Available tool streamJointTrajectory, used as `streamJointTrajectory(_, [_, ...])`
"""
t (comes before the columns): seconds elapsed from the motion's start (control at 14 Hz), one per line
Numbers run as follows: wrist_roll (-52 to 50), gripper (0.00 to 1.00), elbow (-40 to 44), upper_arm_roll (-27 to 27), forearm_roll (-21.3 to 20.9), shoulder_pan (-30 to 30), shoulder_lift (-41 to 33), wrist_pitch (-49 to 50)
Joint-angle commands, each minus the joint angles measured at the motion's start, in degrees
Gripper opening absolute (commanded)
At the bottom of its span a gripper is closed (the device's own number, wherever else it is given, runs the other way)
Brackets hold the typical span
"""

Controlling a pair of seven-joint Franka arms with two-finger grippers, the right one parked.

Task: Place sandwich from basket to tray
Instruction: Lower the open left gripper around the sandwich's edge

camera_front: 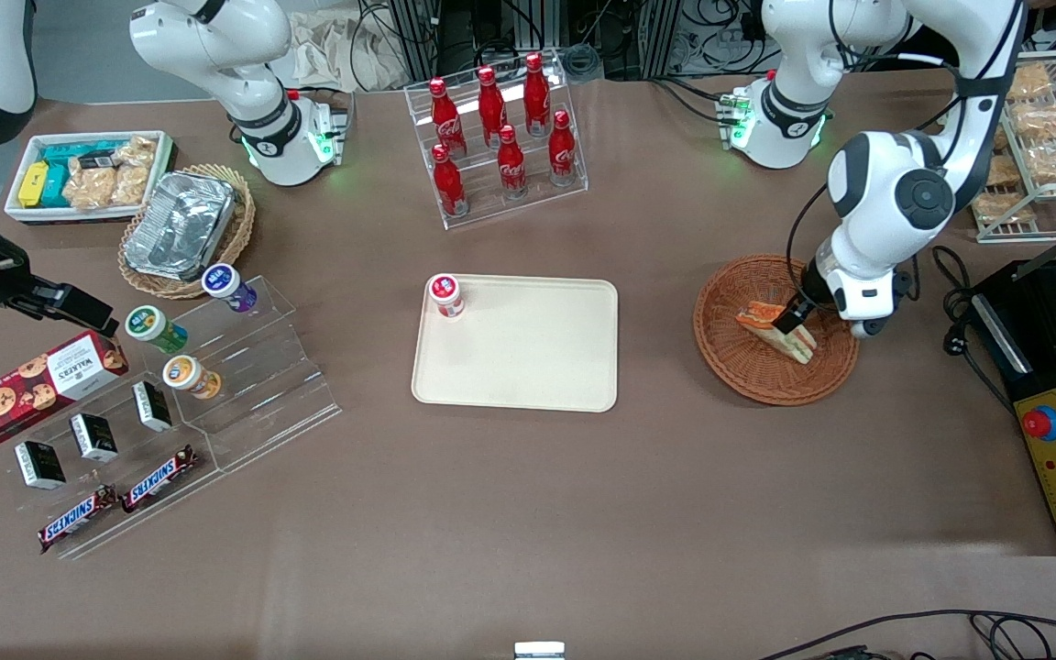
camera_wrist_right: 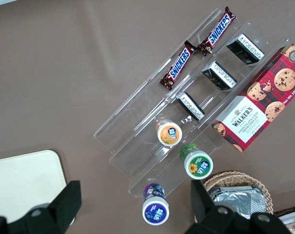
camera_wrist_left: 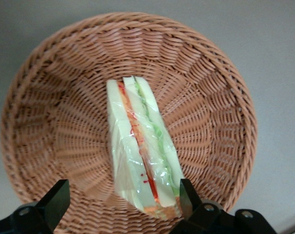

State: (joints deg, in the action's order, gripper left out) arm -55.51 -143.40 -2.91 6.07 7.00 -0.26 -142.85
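**Gripper low over the sandwich in the basket**

From the front, I see the gripper (camera_front: 794,316) above the basket (camera_front: 731,353), its fingertips hiding part of the sandwich (camera_front: 780,332). The tray (camera_front: 528,357) lies well apart toward the parked arm's end, a small red-lidded jar (camera_front: 445,295) on its corner.

On the wrist camera, the fingers (camera_wrist_left: 54,202) stand wide apart, straddling the sandwich (camera_wrist_left: 140,153); neither finger touches it, nothing gripped. The basket (camera_wrist_left: 64,107) rim is partly cut off.
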Motion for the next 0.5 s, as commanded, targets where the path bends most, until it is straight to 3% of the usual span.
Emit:
streamJointTrajectory(0.0, [-2.85, 1.0, 0.67, 0.18, 0.08, 1.43, 1.93, -2.43])
streamJointTrajectory(0.29, [-1.97, 1.0, 2.33, 0.27, -0.27, 1.17, 1.32, -0.25])
streamJointTrajectory(0.43, [-1.97, 1.0, 8.28, 0.27, -0.27, 1.17, 2.01, 7.28])
